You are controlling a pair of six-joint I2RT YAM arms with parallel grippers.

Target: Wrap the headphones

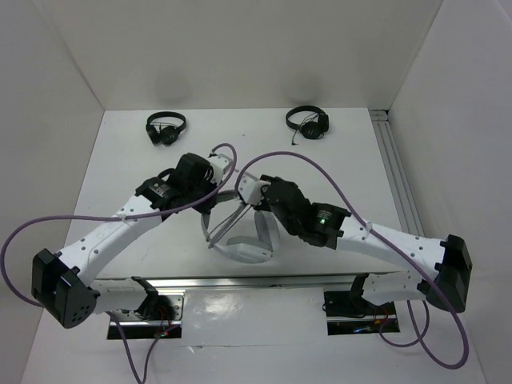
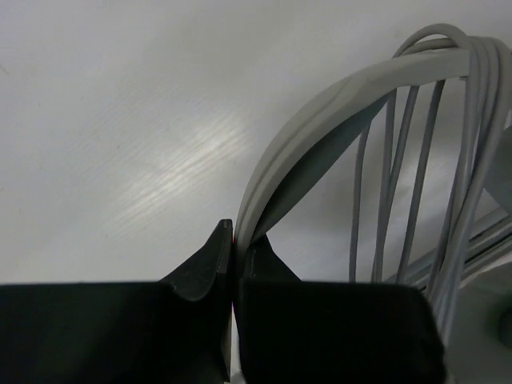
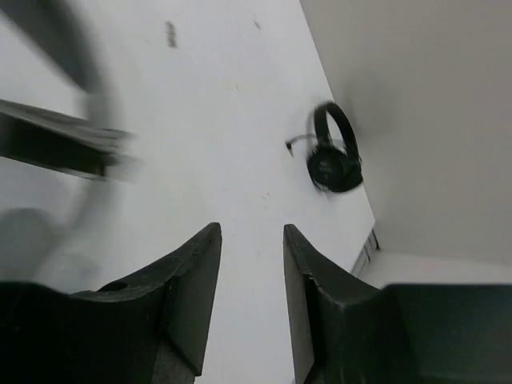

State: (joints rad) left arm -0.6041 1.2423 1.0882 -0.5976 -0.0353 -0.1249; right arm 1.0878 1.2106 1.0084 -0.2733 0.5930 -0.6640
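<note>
Headphones (image 1: 248, 252) pinched at headband by left fingers (image 2: 225, 242), cable (image 2: 484, 96) strands looped over it. Right fingers (image 3: 214, 244) spread; blurry shape frame-left probably same headphones.

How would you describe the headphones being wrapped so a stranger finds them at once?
On the white table, look between the two arms near the front edge. The headphones there, pinched by the left gripper, are large and pale with cable looped over the headband, unlike the two small black headphones at the back.

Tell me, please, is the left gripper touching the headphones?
Touching: the left wrist view shows the left gripper, jaws shut, pinching the headphones by the headband.
</note>
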